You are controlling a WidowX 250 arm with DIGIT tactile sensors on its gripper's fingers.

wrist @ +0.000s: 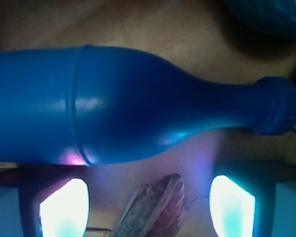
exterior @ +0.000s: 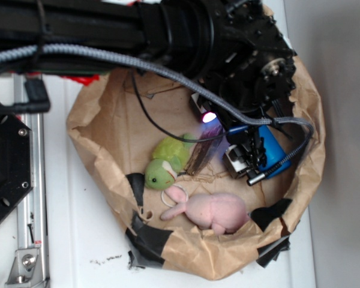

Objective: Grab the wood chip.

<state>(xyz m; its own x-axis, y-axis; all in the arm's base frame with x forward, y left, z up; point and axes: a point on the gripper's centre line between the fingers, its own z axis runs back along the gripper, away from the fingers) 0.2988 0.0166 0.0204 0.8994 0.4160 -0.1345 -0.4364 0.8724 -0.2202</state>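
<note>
Lying just beside the blue bottle (wrist: pixel 138 106), the wood chip (wrist: pixel 155 207) sat between the spread gripper (wrist: pixel 148 205) fingers, looking light, stiff and rough, best pinched across its narrow width.

No writing, label, brand, number or sign can be read anywhere here, not on the blue bottle (wrist: pixel 138 103), not on the brown paper bag (exterior: pixel 192 252), and not on the black robot arm (exterior: pixel 168 30).
</note>
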